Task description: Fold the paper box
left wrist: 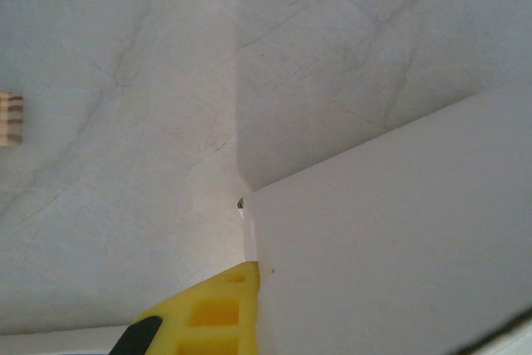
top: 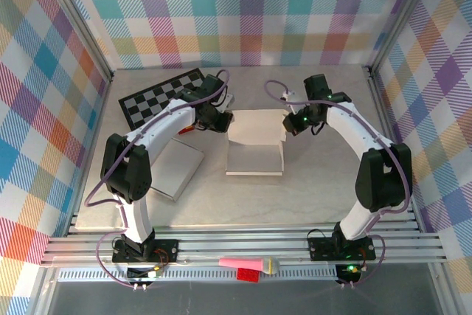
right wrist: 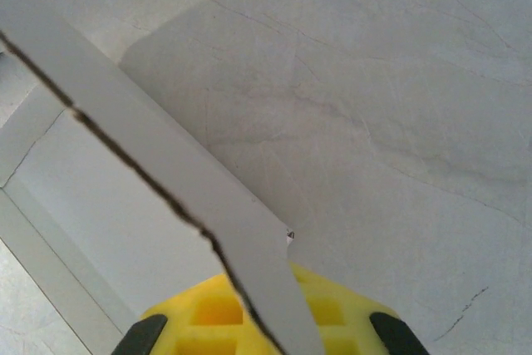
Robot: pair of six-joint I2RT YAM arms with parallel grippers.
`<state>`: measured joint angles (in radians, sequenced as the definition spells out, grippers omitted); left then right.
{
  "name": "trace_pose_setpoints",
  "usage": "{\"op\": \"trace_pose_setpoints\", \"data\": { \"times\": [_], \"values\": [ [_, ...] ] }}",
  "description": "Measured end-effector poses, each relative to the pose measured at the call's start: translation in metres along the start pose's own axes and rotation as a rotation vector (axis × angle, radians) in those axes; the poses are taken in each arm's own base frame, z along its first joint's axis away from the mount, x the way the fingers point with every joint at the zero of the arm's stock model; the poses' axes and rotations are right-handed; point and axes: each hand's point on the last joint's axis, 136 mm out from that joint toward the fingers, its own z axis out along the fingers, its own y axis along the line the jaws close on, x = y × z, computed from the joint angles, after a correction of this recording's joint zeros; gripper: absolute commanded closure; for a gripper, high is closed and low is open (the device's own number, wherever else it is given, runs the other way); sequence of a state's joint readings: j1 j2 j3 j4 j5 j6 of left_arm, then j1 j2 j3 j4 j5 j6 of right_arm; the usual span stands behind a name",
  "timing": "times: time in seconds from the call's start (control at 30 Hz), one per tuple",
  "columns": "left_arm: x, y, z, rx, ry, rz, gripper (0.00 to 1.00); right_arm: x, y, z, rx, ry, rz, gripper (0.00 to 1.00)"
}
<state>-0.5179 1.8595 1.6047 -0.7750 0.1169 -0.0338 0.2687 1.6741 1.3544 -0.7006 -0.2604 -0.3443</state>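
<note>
Inspection: both claws closed on the paper box (top: 254,154), mid-table.
My left gripper (top: 218,119) is clamped on the box's left wall. My right gripper (top: 292,122) pinches the right flap, whose cut edge runs between my yellow pads (right wrist: 208,313). The box rests on the table (top: 295,197), beside a flat white board (top: 177,167).

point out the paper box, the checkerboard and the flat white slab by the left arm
paper box (top: 254,158): top external view, on its near flat panel
checkerboard (top: 155,101): top external view, middle of the pattern
flat white slab (top: 181,169): top external view, its bare top face
</note>
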Motion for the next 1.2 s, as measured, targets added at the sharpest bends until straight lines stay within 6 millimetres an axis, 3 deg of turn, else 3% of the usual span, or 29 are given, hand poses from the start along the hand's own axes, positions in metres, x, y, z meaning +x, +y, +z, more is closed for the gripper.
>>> {"op": "trace_pose_setpoints", "data": {
  "times": [0.57, 1.03, 1.2],
  "values": [
    [-0.018, 0.017, -0.001, -0.092, -0.094, -0.320, 1.00, -0.037, 0.004, 0.009, 0.209, -0.072, 0.314, 1.00],
    [-0.023, 0.021, 0.005, -0.105, -0.114, -0.373, 1.00, -0.044, 0.003, 0.019, 0.257, -0.122, 0.460, 1.00],
    [-0.028, 0.021, 0.017, -0.078, -0.170, -0.391, 1.00, -0.030, 0.004, 0.028, 0.258, -0.181, 0.499, 1.00]
  ]
}}
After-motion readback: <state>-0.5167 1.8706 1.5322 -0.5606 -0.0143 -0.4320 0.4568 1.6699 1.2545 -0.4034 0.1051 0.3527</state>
